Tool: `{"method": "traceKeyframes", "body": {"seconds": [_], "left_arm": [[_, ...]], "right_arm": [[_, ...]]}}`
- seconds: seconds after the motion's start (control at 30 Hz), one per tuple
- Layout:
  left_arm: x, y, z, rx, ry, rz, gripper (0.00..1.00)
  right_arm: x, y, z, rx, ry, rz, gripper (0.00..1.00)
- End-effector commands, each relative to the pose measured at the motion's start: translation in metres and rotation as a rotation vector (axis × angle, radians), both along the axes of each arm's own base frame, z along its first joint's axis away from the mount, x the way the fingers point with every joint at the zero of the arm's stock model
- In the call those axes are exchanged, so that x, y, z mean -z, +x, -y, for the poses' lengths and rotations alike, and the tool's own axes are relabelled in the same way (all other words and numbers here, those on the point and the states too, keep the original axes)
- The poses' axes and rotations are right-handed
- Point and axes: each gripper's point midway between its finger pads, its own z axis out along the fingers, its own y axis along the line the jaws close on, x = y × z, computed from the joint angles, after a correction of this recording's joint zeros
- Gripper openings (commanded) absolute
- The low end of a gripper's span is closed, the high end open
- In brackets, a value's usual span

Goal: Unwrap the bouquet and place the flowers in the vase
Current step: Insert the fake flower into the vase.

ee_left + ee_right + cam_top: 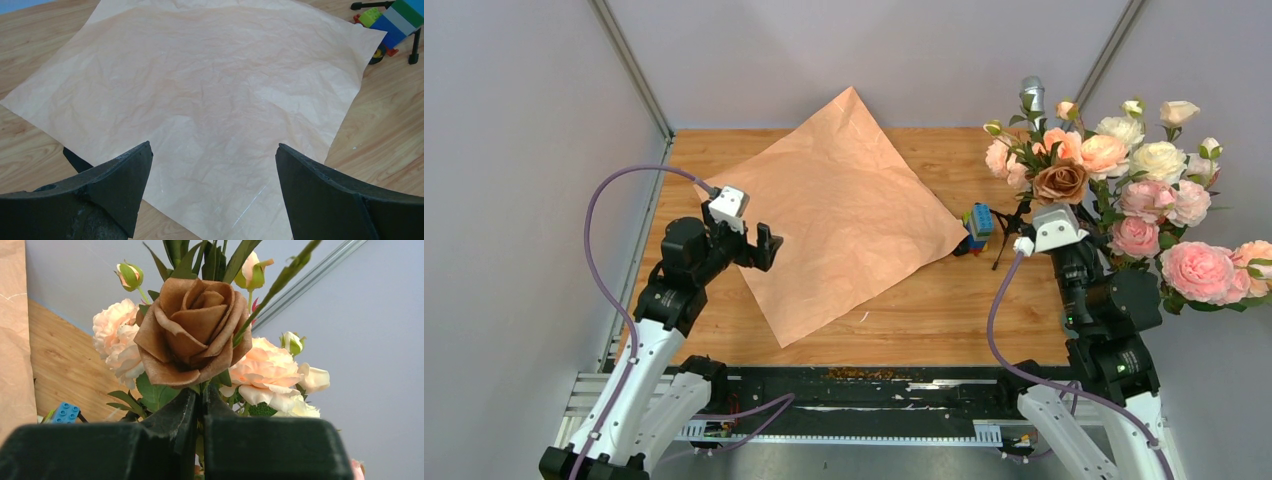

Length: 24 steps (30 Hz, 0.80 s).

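Left end effector (212, 150): jaws wide, holding nothing, poised over the edge of the kraft paper (844, 210). The sheet lies open and flat on the worktop (964, 300), spreading ahead of the jaws.

Right end effector (201, 395): jaws closed on a green stem directly below a brown rose (192, 330). The flowers (1124, 170) fan out above it and to its right.

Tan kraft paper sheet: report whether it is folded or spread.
Spread: the tan kraft paper sheet lies unfolded across the wooden table, nothing wrapped inside.
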Motion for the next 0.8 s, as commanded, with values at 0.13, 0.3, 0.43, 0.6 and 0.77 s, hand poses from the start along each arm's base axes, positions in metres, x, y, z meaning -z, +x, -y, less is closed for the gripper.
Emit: {"method": "traceKeyframes", "body": {"seconds": [0.13, 0.3, 0.43, 0.6, 0.77], "left_arm": [[-0.009, -0.001, 0.006, 0.039, 0.003, 0.056, 1.0], [-0.008, -0.001, 0.006, 0.041, 0.004, 0.054, 1.0], [-0.008, -0.001, 0.006, 0.041, 0.006, 0.055, 1.0], [-0.008, -0.002, 0.007, 0.048, 0.007, 0.053, 1.0], [-0.008, -0.003, 0.009, 0.058, 0.005, 0.054, 1.0]], "right_arm": [[-0.007, -0.011, 0.019, 0.086, 0.023, 0.077, 0.0], [0.004, -0.006, 0.021, 0.11, 0.025, 0.068, 0.0], [0.01, -0.004, 0.021, 0.109, 0.034, 0.068, 0.0], [0.017, -0.004, 0.025, 0.136, 0.042, 0.067, 0.0], [0.019, -0.006, 0.034, 0.184, 0.059, 0.077, 0.0]]}}
